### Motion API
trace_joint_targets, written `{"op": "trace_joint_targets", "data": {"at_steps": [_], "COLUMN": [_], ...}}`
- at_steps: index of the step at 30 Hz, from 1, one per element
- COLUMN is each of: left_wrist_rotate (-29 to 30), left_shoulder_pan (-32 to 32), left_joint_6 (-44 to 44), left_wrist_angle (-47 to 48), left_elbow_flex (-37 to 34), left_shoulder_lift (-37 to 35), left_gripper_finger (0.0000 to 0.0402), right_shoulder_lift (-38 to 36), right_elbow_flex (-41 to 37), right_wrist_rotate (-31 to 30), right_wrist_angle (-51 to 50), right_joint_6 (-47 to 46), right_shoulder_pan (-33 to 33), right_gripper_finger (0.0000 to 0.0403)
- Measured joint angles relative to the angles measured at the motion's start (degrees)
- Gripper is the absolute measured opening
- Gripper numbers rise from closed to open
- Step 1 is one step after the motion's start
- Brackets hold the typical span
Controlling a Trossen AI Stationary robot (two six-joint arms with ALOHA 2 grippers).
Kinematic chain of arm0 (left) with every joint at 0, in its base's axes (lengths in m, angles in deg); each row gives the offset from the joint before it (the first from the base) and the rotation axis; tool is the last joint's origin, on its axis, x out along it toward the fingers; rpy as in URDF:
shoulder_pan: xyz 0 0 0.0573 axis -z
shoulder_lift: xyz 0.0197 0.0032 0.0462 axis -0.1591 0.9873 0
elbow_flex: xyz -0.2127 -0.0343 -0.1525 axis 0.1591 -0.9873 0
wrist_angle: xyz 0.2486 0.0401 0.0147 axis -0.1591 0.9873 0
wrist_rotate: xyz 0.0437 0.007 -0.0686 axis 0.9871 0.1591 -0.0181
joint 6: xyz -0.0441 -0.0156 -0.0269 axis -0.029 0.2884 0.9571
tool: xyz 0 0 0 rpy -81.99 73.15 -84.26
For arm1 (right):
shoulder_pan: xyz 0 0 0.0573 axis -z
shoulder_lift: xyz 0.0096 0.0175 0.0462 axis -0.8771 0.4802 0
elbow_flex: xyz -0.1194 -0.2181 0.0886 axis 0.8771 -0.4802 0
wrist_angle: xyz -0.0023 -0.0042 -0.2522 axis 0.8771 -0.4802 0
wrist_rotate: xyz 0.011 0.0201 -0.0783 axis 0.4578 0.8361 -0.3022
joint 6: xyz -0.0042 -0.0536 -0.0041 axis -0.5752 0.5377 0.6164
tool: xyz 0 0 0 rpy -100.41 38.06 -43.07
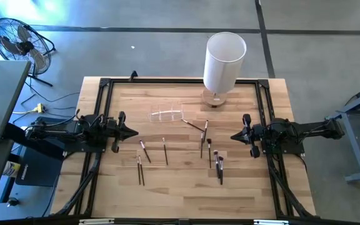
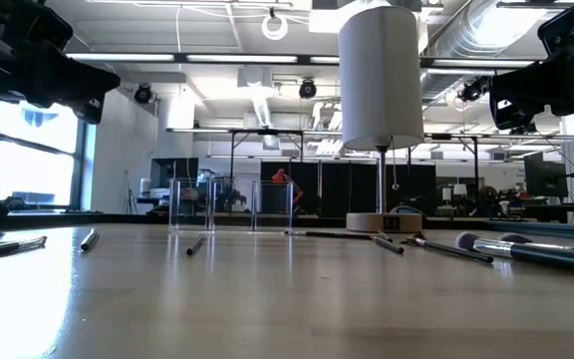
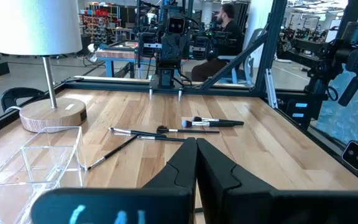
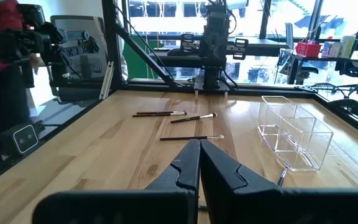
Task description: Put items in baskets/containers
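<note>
Several thin dark brushes lie flat on the wooden table between my two arms: one group (image 1: 144, 156) toward the left, another (image 1: 212, 153) toward the right, and a crossed pair (image 1: 197, 127) near the middle. The clear plastic holder (image 1: 166, 114) stands on the table beyond them; it also shows in the left wrist view (image 3: 48, 155) and the right wrist view (image 4: 294, 134). My left gripper (image 1: 133, 132) hovers shut at the left side, pointing right. My right gripper (image 1: 233, 135) hovers shut at the right side, pointing left. In both wrist views the fingers meet (image 3: 196, 149) (image 4: 199, 149). Neither touches anything.
A tall white cylinder (image 1: 224, 59) on a round wooden base (image 1: 214, 98) stands at the table's far edge, right of the holder. A black frame (image 1: 105, 84) runs around the table. Bare wood lies along the near edge. A person sits in the room beyond (image 3: 229, 25).
</note>
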Motion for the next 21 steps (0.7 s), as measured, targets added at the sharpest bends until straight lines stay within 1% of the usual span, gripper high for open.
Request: {"op": "trace_joint_targets", "data": {"at_steps": [17,21], "left_wrist_rotate": [0.0,-0.1], "left_shoulder_pan": [0.0,0.0], "left_joint_6": [0.0,0.0], "left_wrist_angle": [-0.1,-2.0], "left_elbow_flex": [0.0,0.0], "left_shoulder_lift": [0.0,0.3], "left_gripper_finger": [0.0001,0.0001], "right_shoulder_lift": [0.0,0.0], "right_elbow_flex": [0.0,0.0], "right_wrist_rotate": [0.0,0.0], "right_wrist_angle": [0.0,0.0], "right_joint_6": [0.0,0.0], "right_shoulder_pan": [0.0,0.0], "right_gripper_finger": [0.0003,0.0004]}}
